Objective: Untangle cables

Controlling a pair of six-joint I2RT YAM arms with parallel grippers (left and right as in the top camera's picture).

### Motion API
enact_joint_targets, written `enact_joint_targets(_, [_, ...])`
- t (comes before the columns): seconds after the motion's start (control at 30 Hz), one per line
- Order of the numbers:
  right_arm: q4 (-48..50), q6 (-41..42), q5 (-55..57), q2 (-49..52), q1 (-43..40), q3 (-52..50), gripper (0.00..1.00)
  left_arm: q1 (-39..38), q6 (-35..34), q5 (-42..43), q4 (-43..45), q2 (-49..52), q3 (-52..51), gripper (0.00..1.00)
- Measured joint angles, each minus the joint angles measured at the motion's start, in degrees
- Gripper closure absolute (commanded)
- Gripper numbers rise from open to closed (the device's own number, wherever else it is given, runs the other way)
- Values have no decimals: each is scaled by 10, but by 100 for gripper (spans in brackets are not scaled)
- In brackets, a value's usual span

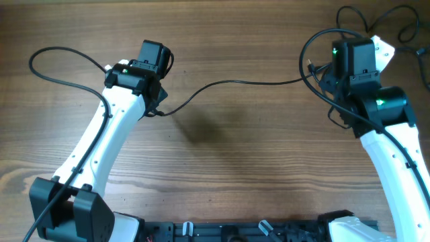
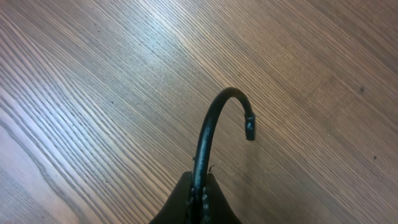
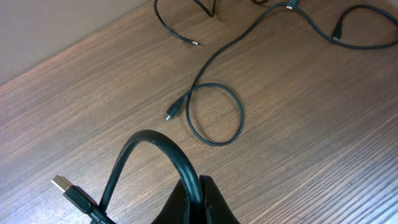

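Wood-grain brown desk (image 1: 222, 168) fills every view, and two white robot arms reach across it from the near edge, the left arm (image 1: 101, 148) toward the middle and the right arm (image 1: 396, 154) toward the far right corner. Between them runs one long thin black cable (image 1: 235, 82), sagging in a shallow curve and held at both ends. The left tool (image 1: 158, 106) is clamped on it just short of its small black plug (image 2: 249, 127), which hooks up and over beyond the fingers (image 2: 180, 208). The right tool (image 3: 193, 199) is pinched together on the other end, where the cord bows out to a flat silver-tipped USB plug (image 3: 62, 183). Past the right tool, other thin black cords (image 3: 348, 31) lie loose on the desk, one curled into a closed loop (image 3: 214, 115). Whether the held cable crosses any of them I cannot tell, as the right arm hides that corner from above. The risk is in the pull. Only a short tail is gripped on the left, so spreading the arms hard could slide the plug out. A hidden crossing would drag the loose cords along and tighten the knot.
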Motion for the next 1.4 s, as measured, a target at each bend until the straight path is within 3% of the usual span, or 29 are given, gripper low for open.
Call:
enact_joint_targets(0.47, [-3,0,-5,0,-1,0,96,0,0,-59,-6,0,0,92])
enact_joint_targets(0.57, [-2,2,-19,0,-3,0,96,0,0,-7,-3,0,0,90])
enact_joint_targets(0.67, [-3,4,-21,0,-7,0,96,0,0,104,-5,0,0,93])
enact_joint_targets(0.77, [-13,15,-22,0,-64,0,96,0,0,176,-18,0,0,91])
enact_joint_targets(0.8, [-13,18,-26,0,-89,0,96,0,0,189,-23,0,0,87])
enact_joint_targets(0.87, [-12,19,-30,0,-162,0,96,0,-1,207,-26,0,0,62])
enact_joint_targets(0.9, [-9,19,-31,2,-190,0,96,-2,-3,219,-27,0,0,23])
enact_joint_targets(0.93, [-9,17,-34,5,-231,0,96,-7,0,237,-28,0,0,0])
enact_joint_targets(1.03, [6,2,-45,19,-303,0,96,-41,0,267,-27,0,0,0])
enact_joint_targets(1.2, [36,-3,-47,21,-308,0,96,-100,0,279,-23,0,0,0])
enact_joint_targets(1.4, [82,-5,25,28,-325,0,96,-106,0,276,-23,0,0,0])
